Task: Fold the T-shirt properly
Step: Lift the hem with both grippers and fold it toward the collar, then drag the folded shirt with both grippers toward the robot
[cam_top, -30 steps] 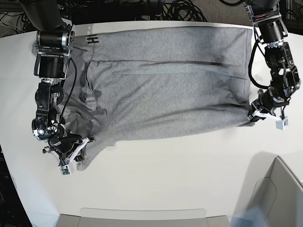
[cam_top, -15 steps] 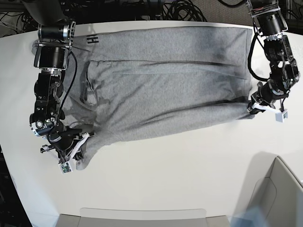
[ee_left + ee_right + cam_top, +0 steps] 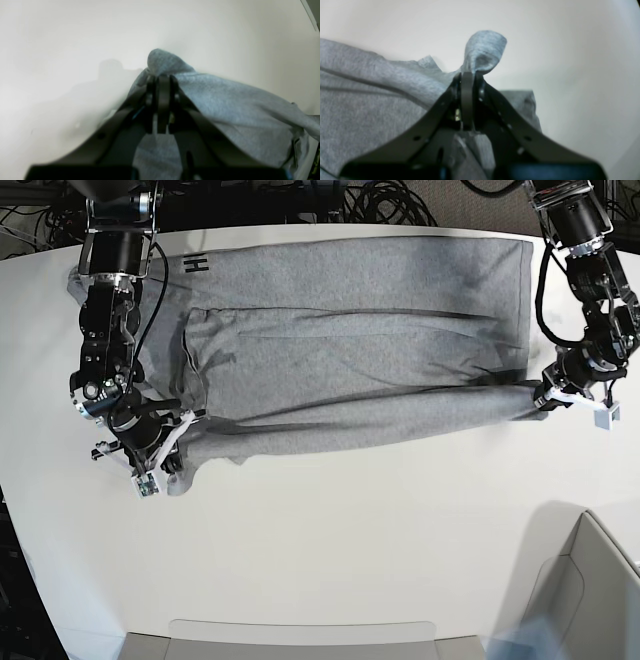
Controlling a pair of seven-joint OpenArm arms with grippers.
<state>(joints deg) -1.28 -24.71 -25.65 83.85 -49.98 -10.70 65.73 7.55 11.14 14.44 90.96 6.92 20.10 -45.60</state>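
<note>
The heather-grey T-shirt (image 3: 350, 330) lies spread along the far side of the white table (image 3: 350, 540), with black lettering (image 3: 196, 265) showing at its far left corner. Its near edge is lifted and doubled back over the body. At the right of the base view, my left gripper (image 3: 542, 400) is shut on one end of that edge. The left wrist view shows a bunch of grey cloth (image 3: 162, 62) pinched in the left gripper (image 3: 162, 78). My right gripper (image 3: 183, 425) holds the other end at the left. Cloth (image 3: 485, 50) bulges past the right gripper (image 3: 468, 74).
A pale open box (image 3: 595, 590) stands at the near right corner. A flat grey tray edge (image 3: 300, 635) runs along the near side. Black cables (image 3: 370, 200) lie beyond the table's far edge.
Both grippers have moved toward the far side of the table, carrying the shirt's near edge with them. The visible grey area has narrowed and a fold has formed along the near side.
</note>
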